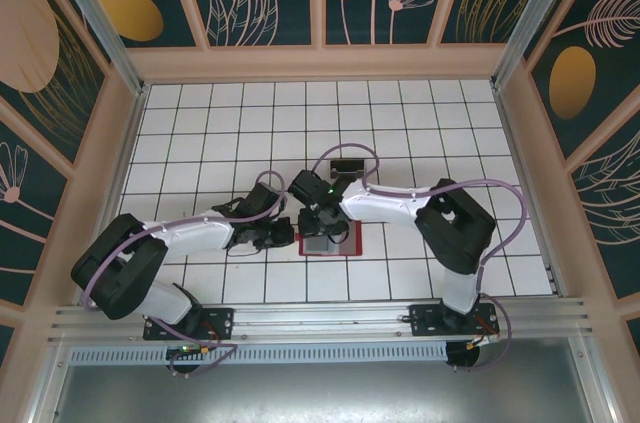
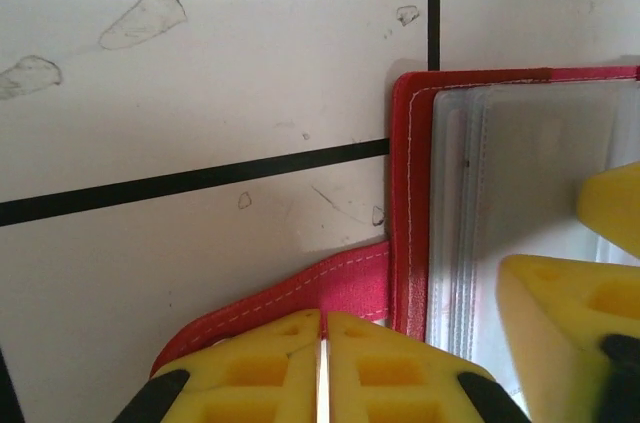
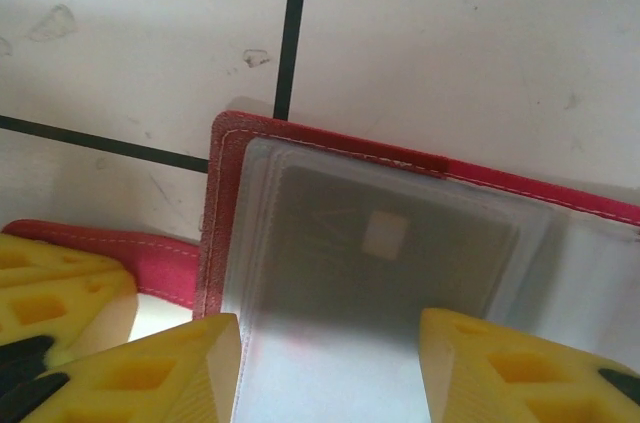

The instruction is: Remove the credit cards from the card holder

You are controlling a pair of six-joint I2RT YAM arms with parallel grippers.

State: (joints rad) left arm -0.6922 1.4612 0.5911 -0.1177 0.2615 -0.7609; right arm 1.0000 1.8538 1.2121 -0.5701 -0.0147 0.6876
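Top view: the card holder [image 1: 345,243] lay open on the surface [image 1: 200,123]. Left wrist: the left hand [image 2: 322,328] was clamped on its floppy strap [image 2: 340,283]. Right wrist: the right hand [image 3: 330,368] stood open, straddling a sleeved dark card [image 3: 400,243]. It looked thin, stiff and slick, probably best pinched by an edge.

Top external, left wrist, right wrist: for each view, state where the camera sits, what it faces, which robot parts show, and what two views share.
Top external: above, behind the bases, facing down on the table; both arms show.
Left wrist: on the left arm, facing the card holder; shut left gripper shows.
Right wrist: on the right arm, facing a dark card in its sleeve; open right gripper shows.
Shared: both wrist views show the strap tab.
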